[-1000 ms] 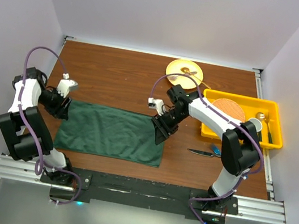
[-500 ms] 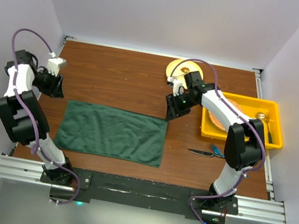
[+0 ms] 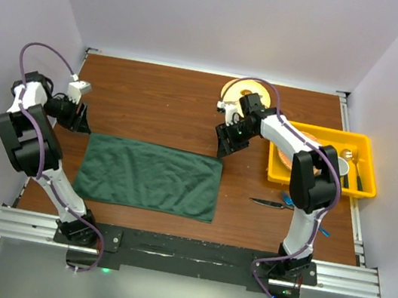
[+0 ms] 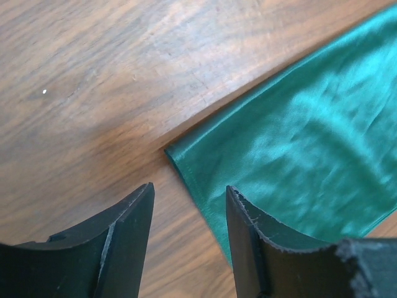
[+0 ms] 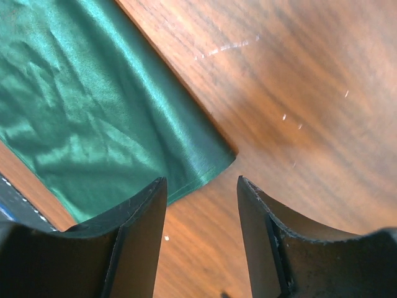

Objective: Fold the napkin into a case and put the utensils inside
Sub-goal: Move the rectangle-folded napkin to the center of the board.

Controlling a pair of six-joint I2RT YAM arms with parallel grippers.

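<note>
The dark green napkin (image 3: 148, 176) lies flat on the table as a folded rectangle. My left gripper (image 3: 80, 118) hovers open just beyond its far left corner; in the left wrist view the gripper (image 4: 189, 198) straddles the napkin (image 4: 298, 136) edge without touching it. My right gripper (image 3: 224, 144) is open above the far right corner; in the right wrist view the gripper (image 5: 201, 186) has that corner of the napkin (image 5: 93, 105) just ahead of its tips. The knife (image 3: 266, 202) and blue fork (image 3: 288, 201) lie right of the cloth.
A yellow plate (image 3: 246, 96) with a metal utensil on it sits at the back, behind the right arm. A yellow bin (image 3: 361, 165) at the right holds a round orange item, a white cup and metal cutlery. Walls close in on three sides.
Both grippers have drawn back toward the far side. The cloth's right end still lies flat.
</note>
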